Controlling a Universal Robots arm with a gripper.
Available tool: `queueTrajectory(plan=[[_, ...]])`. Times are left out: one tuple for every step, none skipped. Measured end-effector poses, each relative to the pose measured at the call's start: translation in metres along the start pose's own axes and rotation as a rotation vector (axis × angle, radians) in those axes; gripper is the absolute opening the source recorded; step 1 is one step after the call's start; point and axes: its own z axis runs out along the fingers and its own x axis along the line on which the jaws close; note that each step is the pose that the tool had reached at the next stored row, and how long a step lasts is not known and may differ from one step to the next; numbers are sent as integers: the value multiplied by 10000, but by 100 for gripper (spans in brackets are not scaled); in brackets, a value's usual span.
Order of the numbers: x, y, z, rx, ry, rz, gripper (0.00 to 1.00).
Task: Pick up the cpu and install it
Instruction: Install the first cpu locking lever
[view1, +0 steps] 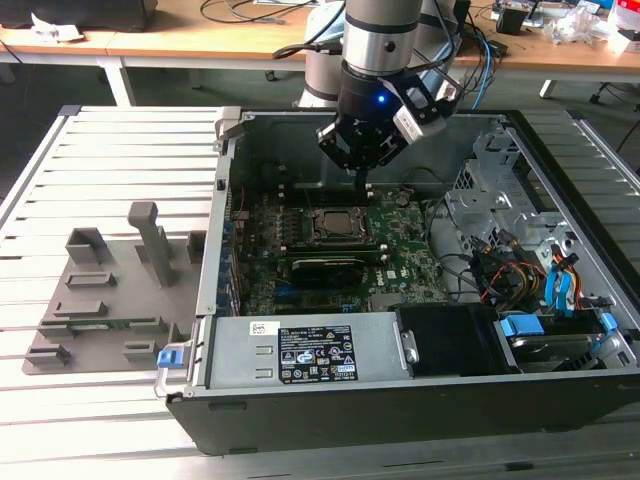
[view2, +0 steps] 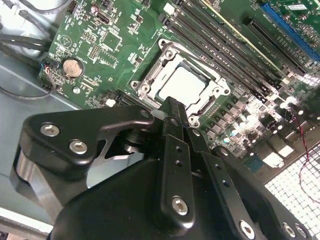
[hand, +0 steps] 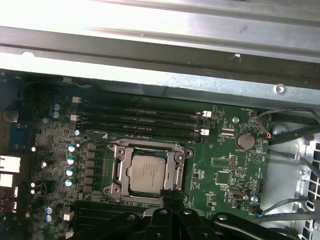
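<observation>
The cpu (hand: 147, 173) sits in its socket (hand: 116, 172) while the clenched, empty pincer (view2: 173, 111) hangs just above the socket's edge.

The exterior view looked down at the open computer case (view1: 420, 300) from its front. Both wrist views faced the motherboard (hand: 220, 165) closely past the gripper (view2: 172, 107), sharing the socket (hand: 147, 170).

One cpu (hand: 147, 173), one socket frame (hand: 116, 170), one coin cell (hand: 245, 140), one gripper (hand: 170, 197).
</observation>
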Motion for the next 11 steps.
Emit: queueTrajectory(plan=[[8,1,0,1,0,1,11],[45,4,-1,1,1,0,11],[76,8,-1,1,0,0,11],[108,11,-1,0,0,-1,11],[140,14,-2,1,0,0,11],[157,18,-3,1,1,0,11],[178,22,-3,1,1,0,11],[212,26,-3,-1,-1,-1,11],[245,29,-4,0,-1,0,11],[258,30,-4,0,-1,0,11],[271,31,-4,0,-1,0,11]])
